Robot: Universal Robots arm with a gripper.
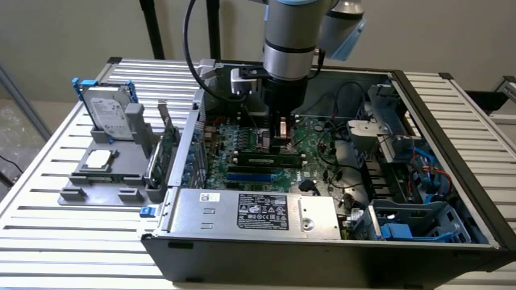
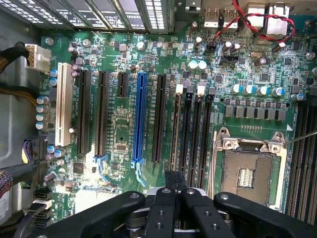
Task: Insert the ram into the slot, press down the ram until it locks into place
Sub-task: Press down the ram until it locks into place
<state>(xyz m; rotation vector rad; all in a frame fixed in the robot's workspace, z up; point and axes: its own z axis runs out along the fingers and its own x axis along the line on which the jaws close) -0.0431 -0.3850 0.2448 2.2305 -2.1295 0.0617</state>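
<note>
Gripper (image 2: 174,179) pinched shut, apparently empty, tips over the slots (image 2: 192,131).
I'd push straight down, square on the ram (image 1: 270,161).

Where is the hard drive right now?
In the exterior view, the hard drive stands upright in the gray holder on the slatted table, on the exterior view's left of the open computer case.
</note>
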